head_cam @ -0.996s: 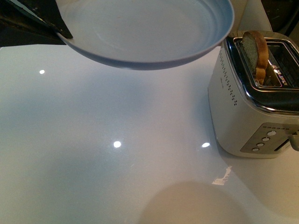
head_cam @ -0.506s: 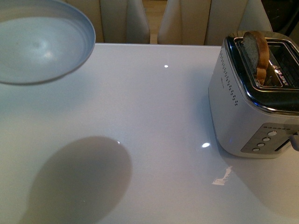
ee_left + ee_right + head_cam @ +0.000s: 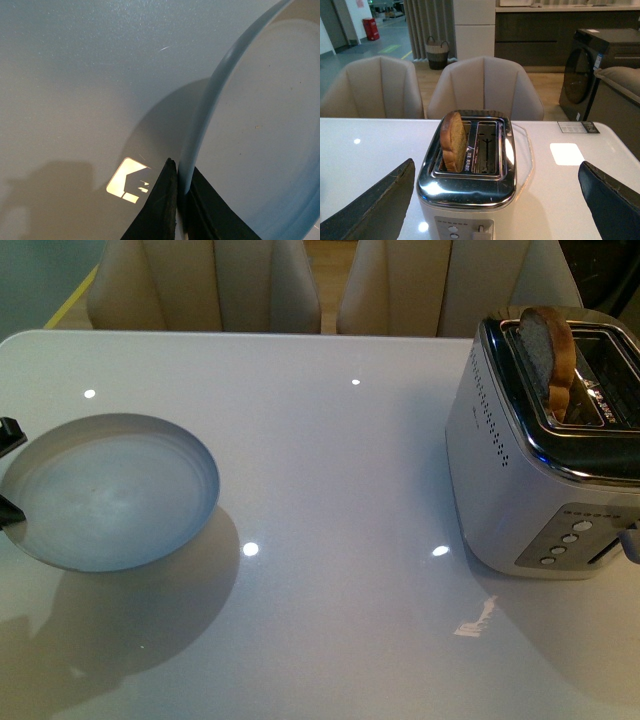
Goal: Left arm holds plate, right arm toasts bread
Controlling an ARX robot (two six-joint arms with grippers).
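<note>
left fingers pinched shut on plate rim, plate low over table, well apart from toaster. right fingers wide apart, empty. bread poking from slot. thin rim pinch, plate might tilt, slip.

At the far left of the front view, the left gripper is cut off by the edge. Only two dark finger stubs show, at the rim of the plate. At the right, the toaster runs out of frame. Its button markings are too small to read, and its slot hides the lower part of the bread. The left wrist view crops the plate.
</note>
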